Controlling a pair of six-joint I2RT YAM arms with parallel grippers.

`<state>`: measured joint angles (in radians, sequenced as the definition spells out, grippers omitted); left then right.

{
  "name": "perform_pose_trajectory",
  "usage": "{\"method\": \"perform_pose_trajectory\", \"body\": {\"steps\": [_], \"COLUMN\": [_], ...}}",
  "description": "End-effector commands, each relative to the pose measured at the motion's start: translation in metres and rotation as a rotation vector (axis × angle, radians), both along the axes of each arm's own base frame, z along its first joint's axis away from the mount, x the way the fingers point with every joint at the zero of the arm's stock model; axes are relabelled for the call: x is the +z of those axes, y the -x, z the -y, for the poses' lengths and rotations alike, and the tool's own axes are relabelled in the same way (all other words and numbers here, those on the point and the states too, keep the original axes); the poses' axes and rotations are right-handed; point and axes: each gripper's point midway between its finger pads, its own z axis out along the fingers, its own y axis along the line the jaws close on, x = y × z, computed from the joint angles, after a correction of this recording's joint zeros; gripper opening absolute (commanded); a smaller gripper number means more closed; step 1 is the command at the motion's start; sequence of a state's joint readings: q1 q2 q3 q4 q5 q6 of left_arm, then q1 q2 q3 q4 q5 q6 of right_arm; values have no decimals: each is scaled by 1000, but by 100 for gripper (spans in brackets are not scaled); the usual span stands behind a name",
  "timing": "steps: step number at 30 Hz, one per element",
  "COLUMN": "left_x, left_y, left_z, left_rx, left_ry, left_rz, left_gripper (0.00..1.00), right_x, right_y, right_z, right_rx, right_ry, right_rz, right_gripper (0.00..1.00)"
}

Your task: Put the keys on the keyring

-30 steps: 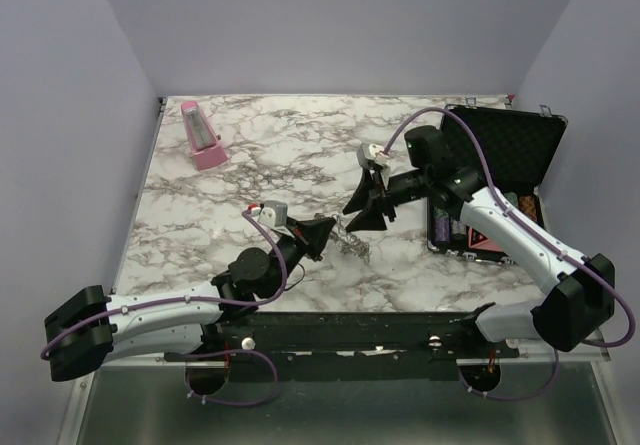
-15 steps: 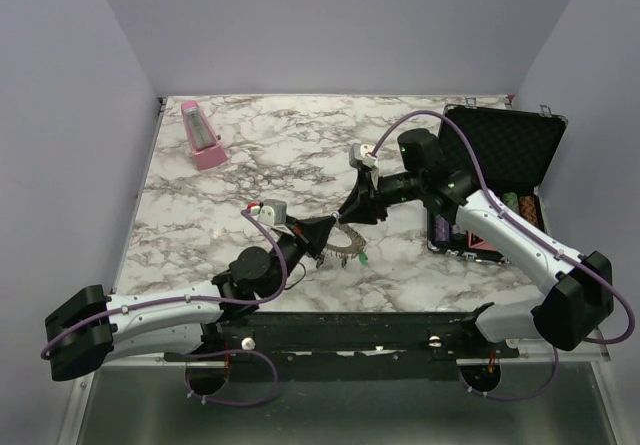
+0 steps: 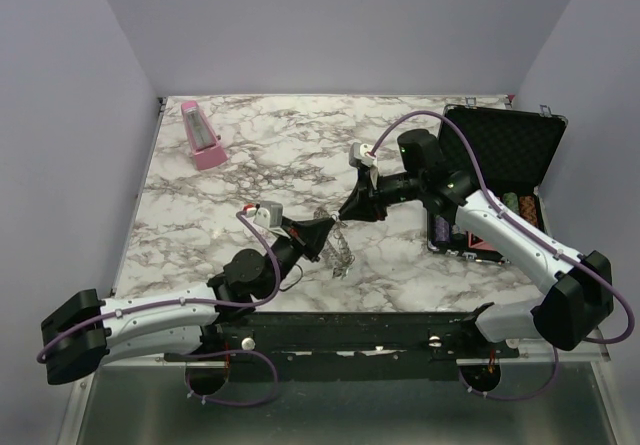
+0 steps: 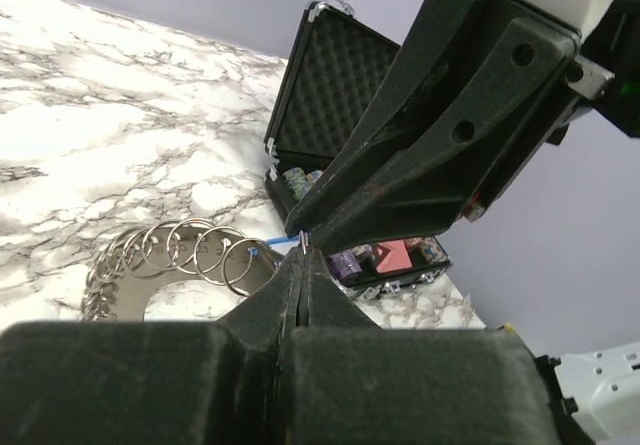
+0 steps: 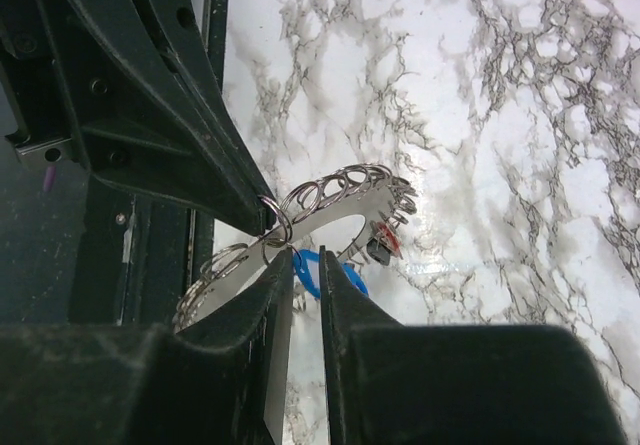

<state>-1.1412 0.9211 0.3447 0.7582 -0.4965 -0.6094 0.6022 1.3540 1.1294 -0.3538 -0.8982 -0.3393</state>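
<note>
Keyring (image 4: 190, 255) was pinched steady by the clenched left tool (image 4: 300, 253) above the surface, so the right tool (image 5: 305, 257), grip unclear, could straddle a blue key (image 5: 310, 275).

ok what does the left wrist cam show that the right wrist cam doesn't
Only the left wrist: the open black case with chips inside. Only the right wrist: a red key head at the rim of the keyring, and the narrow gap at the right gripper with a blue key head in it. Both: the keyring's small wire loops, the marble table, and the left gripper shut on the keyring.
</note>
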Motion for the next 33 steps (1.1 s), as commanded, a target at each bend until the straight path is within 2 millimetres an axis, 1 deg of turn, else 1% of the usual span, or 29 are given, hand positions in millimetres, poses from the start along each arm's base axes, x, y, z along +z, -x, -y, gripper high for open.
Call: {"method": "perform_pose_trajectory", "body": {"steps": [1, 5, 6, 9, 12, 17, 24, 33], "left_x": [12, 3, 4, 5, 9, 16, 19, 20], "left_y": [15, 24, 26, 30, 34, 40, 43, 45], "left_z": [-3, -9, -11, -14, -15, -12, -5, -2], "left_rx": [-69, -120, -131, -159, -192, -239, -290, -316], "left_ry": [21, 8, 11, 10, 14, 28, 42, 59], "left_rz": [85, 123, 136, 156, 182, 228, 246, 251], "left_gripper": [0, 0, 0, 0, 0, 0, 0, 0], "right_x": [1, 5, 6, 6, 4, 0, 5, 1], "right_y": [10, 24, 27, 42, 50, 56, 59, 57], "right_z": [-2, -3, -3, -3, -3, -7, -8, -8], "right_rx": [41, 117, 131, 211, 250, 274, 289, 278], "right_ry": [-24, -59, -68, -93, -108, -117, -134, -130], "right_rz": [-36, -77, -83, -135, -171, -215, -237, -246], "right_gripper": [25, 24, 25, 25, 32, 36, 36, 34]}}
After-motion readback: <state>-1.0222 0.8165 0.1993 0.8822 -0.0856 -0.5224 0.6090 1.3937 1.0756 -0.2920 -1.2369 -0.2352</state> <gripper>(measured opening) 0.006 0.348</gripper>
